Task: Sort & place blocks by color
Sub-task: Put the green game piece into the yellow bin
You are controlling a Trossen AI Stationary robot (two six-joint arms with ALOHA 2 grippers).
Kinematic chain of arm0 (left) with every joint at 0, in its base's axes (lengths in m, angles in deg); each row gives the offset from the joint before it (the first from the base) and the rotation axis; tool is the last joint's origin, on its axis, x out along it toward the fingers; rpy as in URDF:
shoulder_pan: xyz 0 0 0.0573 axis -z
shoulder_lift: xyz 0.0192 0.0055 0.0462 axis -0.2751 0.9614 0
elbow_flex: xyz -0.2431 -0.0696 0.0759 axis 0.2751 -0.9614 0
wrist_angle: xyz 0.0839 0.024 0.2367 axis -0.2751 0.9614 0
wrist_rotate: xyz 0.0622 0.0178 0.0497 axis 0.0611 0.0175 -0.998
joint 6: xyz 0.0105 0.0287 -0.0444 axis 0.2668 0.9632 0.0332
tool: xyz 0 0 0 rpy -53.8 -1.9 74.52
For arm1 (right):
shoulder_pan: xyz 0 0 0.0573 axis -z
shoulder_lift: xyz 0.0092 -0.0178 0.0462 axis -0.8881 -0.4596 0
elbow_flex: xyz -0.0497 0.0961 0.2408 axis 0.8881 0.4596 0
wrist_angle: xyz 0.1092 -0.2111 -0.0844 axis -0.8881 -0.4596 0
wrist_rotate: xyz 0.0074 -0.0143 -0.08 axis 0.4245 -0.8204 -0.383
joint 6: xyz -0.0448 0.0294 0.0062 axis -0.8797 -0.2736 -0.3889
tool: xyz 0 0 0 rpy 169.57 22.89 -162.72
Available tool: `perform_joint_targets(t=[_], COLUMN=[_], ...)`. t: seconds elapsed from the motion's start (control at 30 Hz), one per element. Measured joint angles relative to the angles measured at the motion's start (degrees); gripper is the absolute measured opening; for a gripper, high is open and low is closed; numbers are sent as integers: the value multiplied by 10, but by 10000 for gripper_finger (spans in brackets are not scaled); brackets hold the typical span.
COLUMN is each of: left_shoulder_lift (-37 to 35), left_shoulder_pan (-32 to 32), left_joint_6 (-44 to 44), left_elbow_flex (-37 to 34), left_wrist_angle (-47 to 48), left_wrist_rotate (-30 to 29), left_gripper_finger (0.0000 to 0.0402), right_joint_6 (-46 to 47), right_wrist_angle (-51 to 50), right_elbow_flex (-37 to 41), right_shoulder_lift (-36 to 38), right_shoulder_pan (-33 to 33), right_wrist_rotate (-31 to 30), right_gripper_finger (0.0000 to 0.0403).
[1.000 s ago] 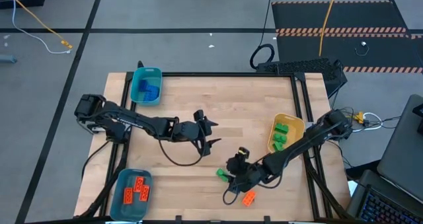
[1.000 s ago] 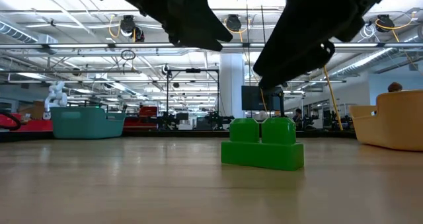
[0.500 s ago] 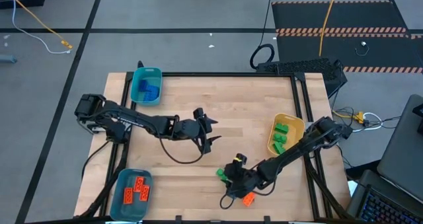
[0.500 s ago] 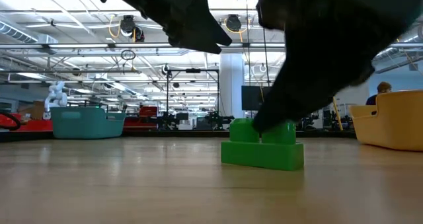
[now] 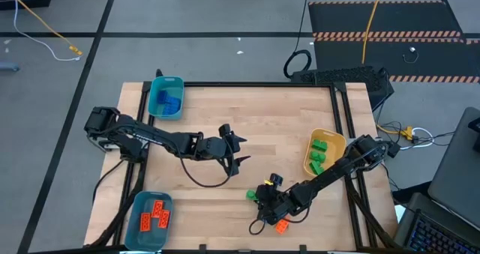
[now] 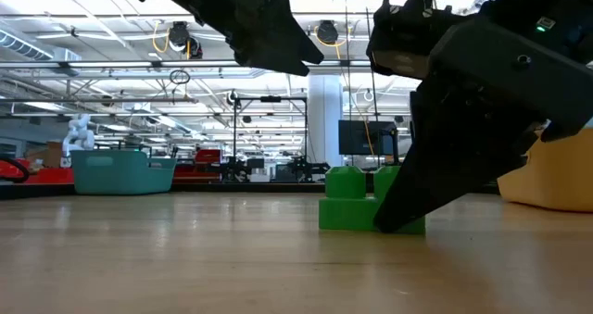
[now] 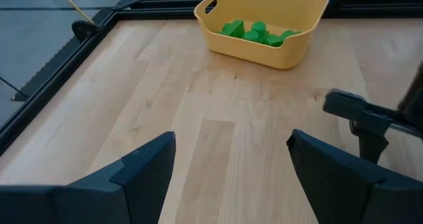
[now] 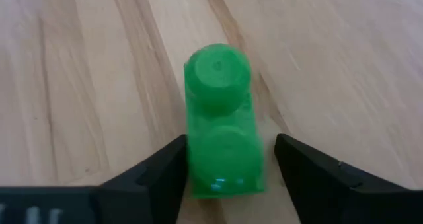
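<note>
Nearly sorted. Loose on the table (image 5: 285, 127): one green brick (image 8: 219, 126) and one orange brick (image 5: 282, 225), the orange a short way from the green. Right gripper (image 5: 260, 198) is down at the green brick, fingers spread either side, not yet clamped. Counts: yellow bin (image 5: 334, 140), well apart from the green brick, holds about four green; orange-holding teal bin (image 5: 139, 202) three orange; blue-holding teal bin (image 5: 178, 82) blue, number unclear. Left gripper (image 5: 238, 147) hovers open, mid-table.

On the tabletop (image 5: 247, 127), bins sit at 11, 7 and 3 o'clock; one block (image 5: 251, 195) lies between the right end effector (image 5: 262, 199) fingers at 6.
</note>
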Motion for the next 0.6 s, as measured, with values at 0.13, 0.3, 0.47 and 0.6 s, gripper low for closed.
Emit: perform_joint_targets(t=[0.13,0.3,0.47,0.6], left_shoulder_lift=[0,0,0,0], left_shoulder_pan=[1,0,1,0], left_joint_6=[1,-2,-6,-7], left_elbow_flex=[0,0,0,0], left_wrist_angle=[7,12,18,22], left_wrist_rotate=[0,0,0,0], left_gripper_finger=[294,294,294,294], right_joint_6=[-13,-42,-30,10], right_wrist_angle=[-23,-52,-170,-289], right_elbow_flex=[0,0,2,2], right_shoulder_lift=[6,19,73,146], right_shoulder_pan=[3,6,12,12], right_wrist_rotate=[2,6,7,-4], right_gripper_finger=[154,123,123,123])
